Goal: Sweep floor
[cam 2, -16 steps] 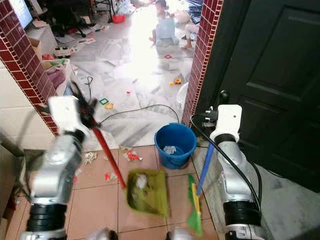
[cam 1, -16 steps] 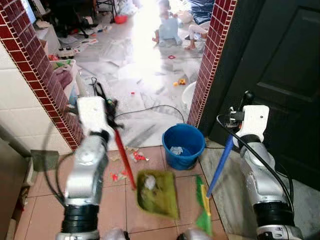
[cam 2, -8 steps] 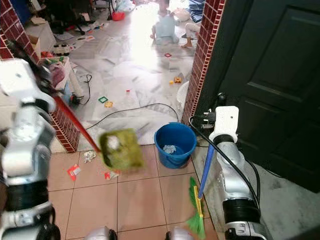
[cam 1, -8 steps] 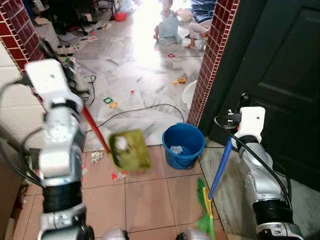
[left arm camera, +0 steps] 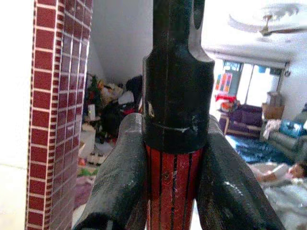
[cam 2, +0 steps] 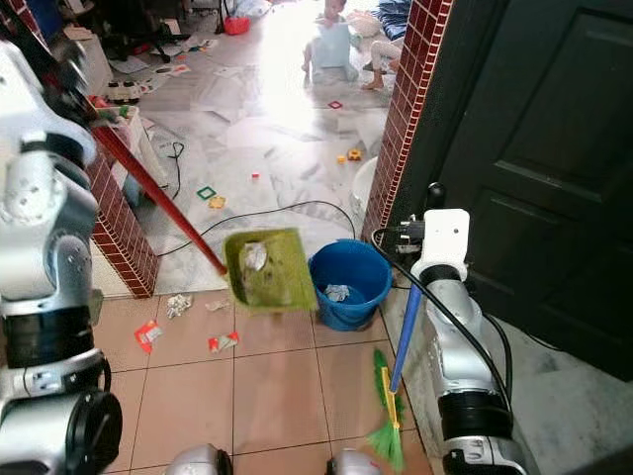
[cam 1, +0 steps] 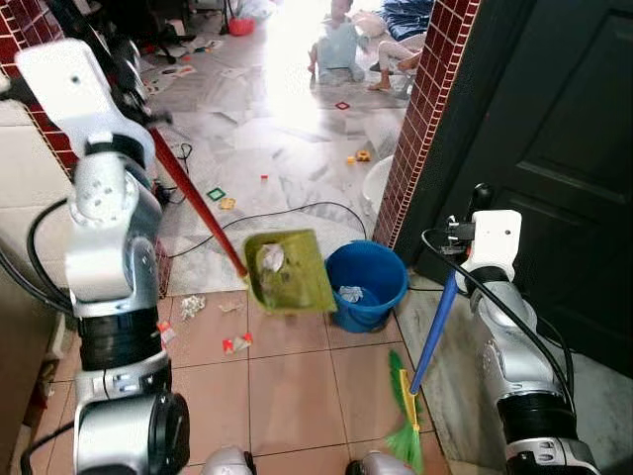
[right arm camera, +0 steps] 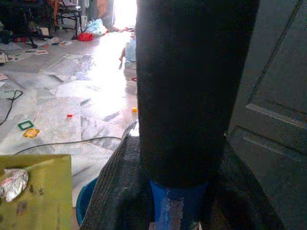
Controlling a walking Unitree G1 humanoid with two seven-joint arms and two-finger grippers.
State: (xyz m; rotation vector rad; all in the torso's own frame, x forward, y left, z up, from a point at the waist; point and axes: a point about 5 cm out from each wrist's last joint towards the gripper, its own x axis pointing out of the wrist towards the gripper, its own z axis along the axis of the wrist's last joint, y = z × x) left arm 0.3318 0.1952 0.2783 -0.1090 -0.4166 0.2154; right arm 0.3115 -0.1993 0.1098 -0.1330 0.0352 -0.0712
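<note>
Dustpan point(cam 1: 288, 272) hangs in the air at frame centre, w/ a crumpled scrap of litter point(cam 1: 270, 258) lying on its green tray, just left of and slightly above the blue bucket point(cam 1: 368, 285); its near edge overlaps the bucket rim in the head views, though whether it's truly over the opening I can't tell. Its red handle point(cam 1: 193, 203) runs long-axis up and to the upper left, from tray to the left gripper point(left arm camera: 170, 143), whose fingers point(left arm camera: 119, 177) are clenched on the red shaft just under the black end cap. So the tray lies down-right from that grip, and the bucket is further right again: prob. the next move is carrying the tray rightward and tipping it, mouth down, so the litter slides in. Left arm is the one doing this. Right gripper point(right arm camera: 184, 191) at centre right has its fingers clamped round the blue handle of the broom point(cam 1: 427, 341), which slants down to green bristles resting on the tiles at lower centre, near the bucket's right side but apart from it. Room: brick pillar point(cam 1: 420, 119) and dark door point(cam 1: 554, 148) crowd the bucket on the right, open tile to the left and below. Red scraps point(cam 1: 235, 343) left on the floor at lower left, so more sweeping is likely due
</note>
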